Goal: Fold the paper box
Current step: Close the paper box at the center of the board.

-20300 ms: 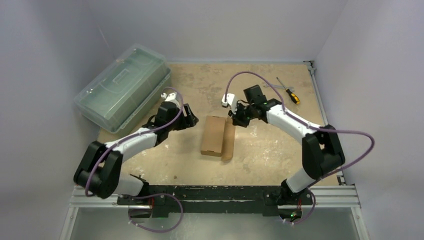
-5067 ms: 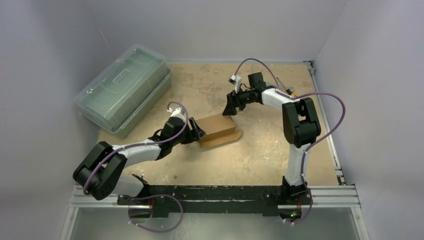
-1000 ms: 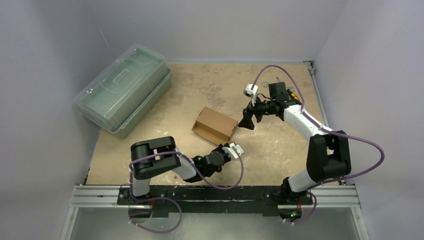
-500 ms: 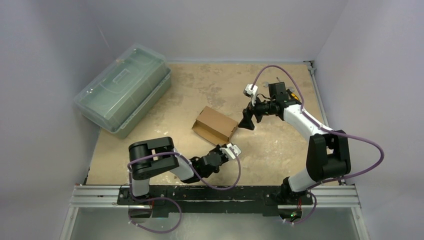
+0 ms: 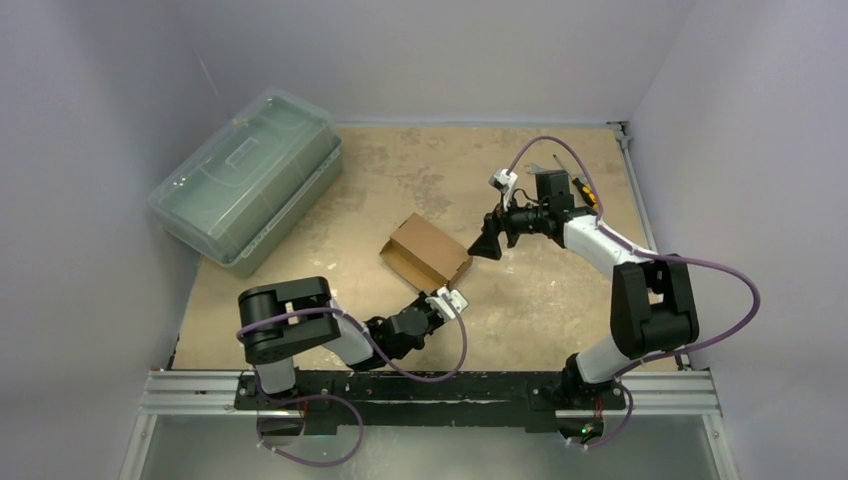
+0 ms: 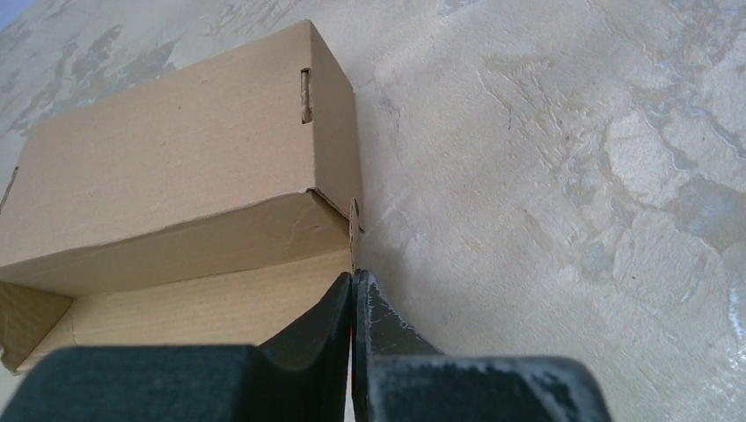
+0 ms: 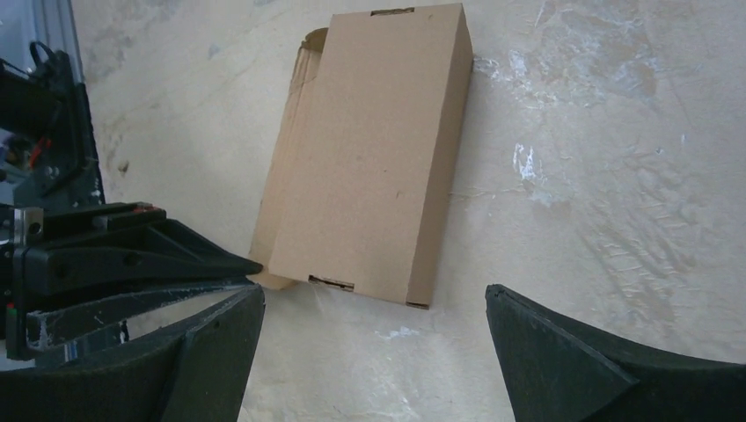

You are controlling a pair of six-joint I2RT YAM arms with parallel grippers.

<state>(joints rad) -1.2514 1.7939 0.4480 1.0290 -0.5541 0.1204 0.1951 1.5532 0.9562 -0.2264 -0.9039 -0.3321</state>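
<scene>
While still slung low along the near edge of the table (image 5: 400,160), closing in with the left gripper (image 5: 447,300): nearer the paper box (image 5: 425,252) than a second ago, and now right at its near right corner. Pressed tight together at the fingers (image 6: 308,330), going by the left wrist view, with only a hairline between, tips up against a thin sliver of flap standing off that corner. Pinched or merely touched? Cannot tell from here.

Over on the other side, creeping in too with the right gripper (image 5: 487,245). Spread wide, gripping nothing, hanging just beside the box's right end, closer than half a second back.

And the box itself? Sitting mid-table, skewed, top panel down flat, but with a loose panel splayed out along the near long side, ragged towards the left. Nudged a shade leftward since the last look. Well apart from the green plastic case (image 5: 245,175) at the far left.

Meaning for the task: looks like a shift from shaping the body to closing that near side. Probably bracing from the right and working the corner flap from the left. Not finished yet, with that loose panel to tuck, and with a light carton likely to skate away under any push without a firm hold.
</scene>
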